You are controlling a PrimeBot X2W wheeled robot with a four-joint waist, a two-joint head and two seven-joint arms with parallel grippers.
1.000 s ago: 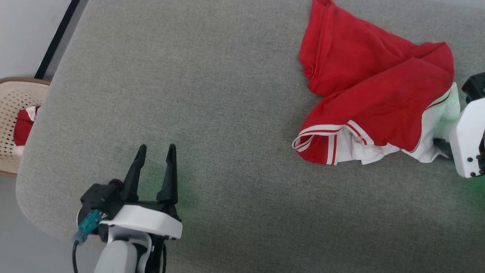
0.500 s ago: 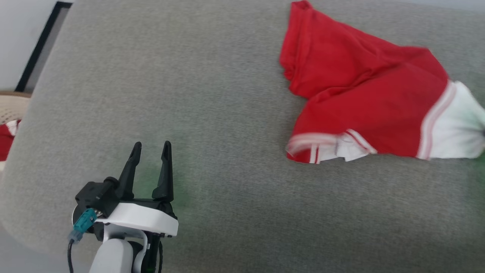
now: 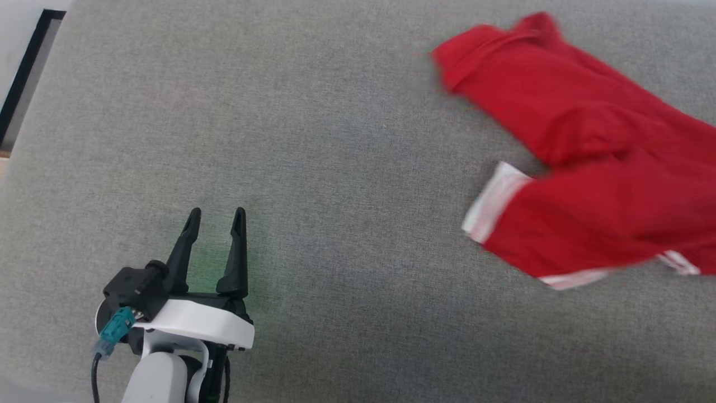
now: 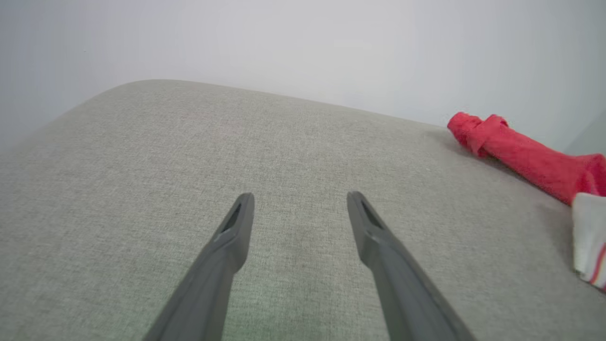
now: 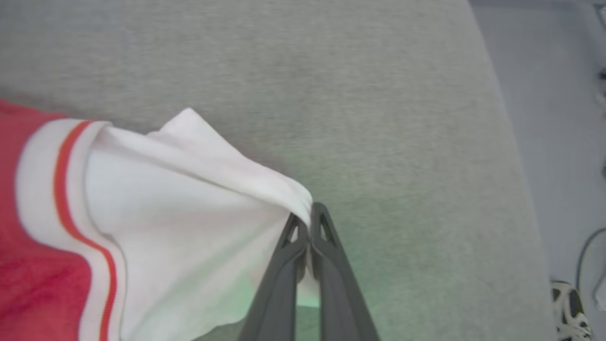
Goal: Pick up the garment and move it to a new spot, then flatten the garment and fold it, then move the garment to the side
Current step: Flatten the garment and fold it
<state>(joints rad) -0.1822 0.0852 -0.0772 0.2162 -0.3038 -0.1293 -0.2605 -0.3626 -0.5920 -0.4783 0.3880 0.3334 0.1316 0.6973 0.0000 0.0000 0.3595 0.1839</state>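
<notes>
The red garment [image 3: 593,162] lies stretched across the right side of the grey cushion [image 3: 335,168], blurred, with a white striped cuff [image 3: 492,204] at its near left end. In the right wrist view my right gripper [image 5: 308,222] is shut on the garment's white sleeve end [image 5: 189,199], pinching a fold of cloth just above the cushion. The left gripper [image 3: 215,215] stands open at the lower left, well clear of the garment, nothing between its fingers. The left wrist view shows the garment [image 4: 525,156] far to the right.
The grey cushion's rounded right edge [image 5: 511,156] drops to a pale floor [image 5: 558,118] with a cable and a small wheel-like object [image 5: 570,308]. A dark strip [image 3: 25,73] runs along the wall at the upper left.
My right gripper has shut on the white sleeve end and pulled the garment rightward, stretching it out. The head camera has turned, so the whole view shifted. The left gripper stayed open.
</notes>
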